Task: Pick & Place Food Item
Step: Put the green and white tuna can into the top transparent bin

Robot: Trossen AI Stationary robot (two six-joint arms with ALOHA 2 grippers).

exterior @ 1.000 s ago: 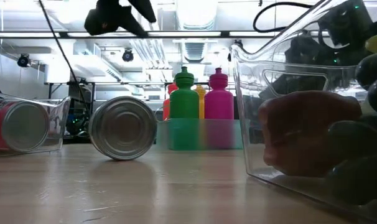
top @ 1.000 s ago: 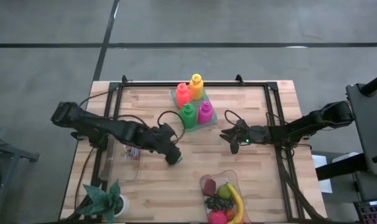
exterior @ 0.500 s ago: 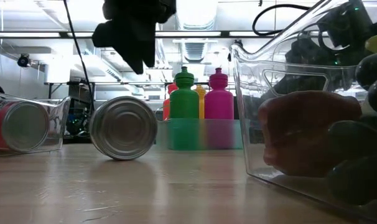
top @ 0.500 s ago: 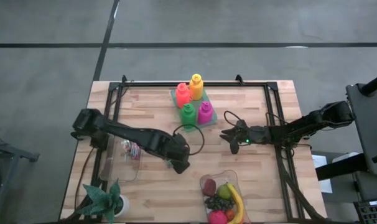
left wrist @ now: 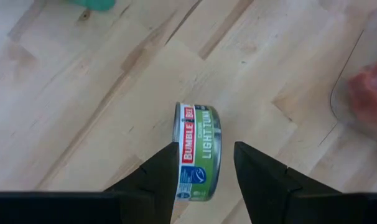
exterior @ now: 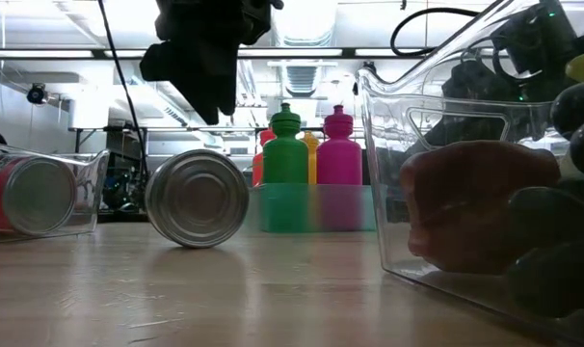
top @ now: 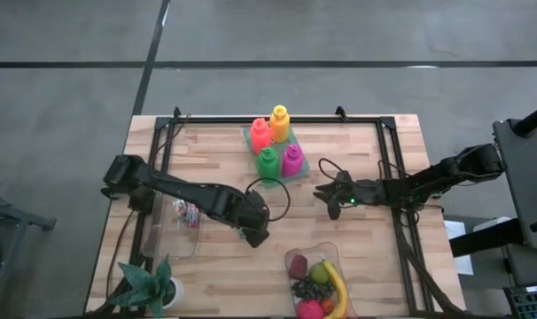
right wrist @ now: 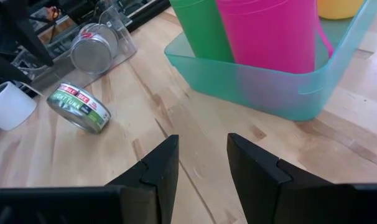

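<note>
Can [left wrist: 198, 152] rolled slightly; left tool [left wrist: 204, 163] straddles it.

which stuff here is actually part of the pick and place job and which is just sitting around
In the job:
- tuna can, on its edge on the wood
- left end effector, open, above the can
- clear fruit bin, possibly the drop spot

Lying about:
- bottles in teal tray
- potted plant
- clear bin with a red can
- right end effector, waiting mid-table
</note>
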